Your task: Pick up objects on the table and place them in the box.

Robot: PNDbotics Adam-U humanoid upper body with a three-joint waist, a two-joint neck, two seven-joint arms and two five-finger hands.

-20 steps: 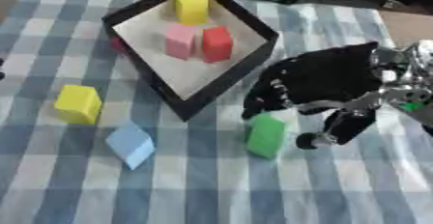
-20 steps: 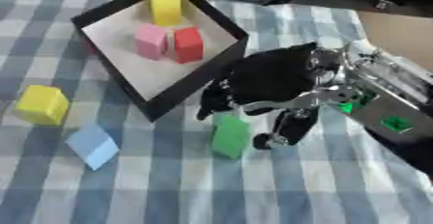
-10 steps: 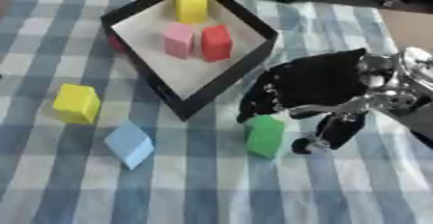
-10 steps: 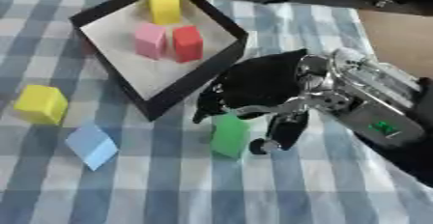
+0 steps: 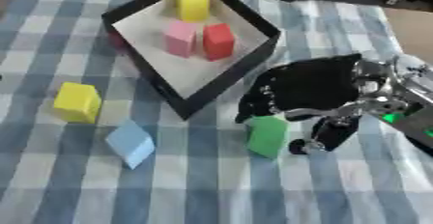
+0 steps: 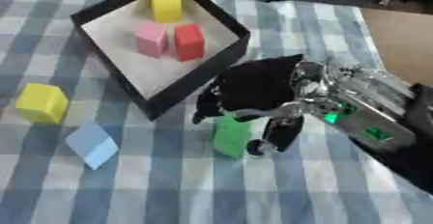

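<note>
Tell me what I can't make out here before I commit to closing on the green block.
- Green block: its top is covered by the right hand in both eye views, so finger contact can't be judged.
- Left hand: out of both views.

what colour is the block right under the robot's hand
Green. The green block under the right hand shows best in the left eye view.
</note>
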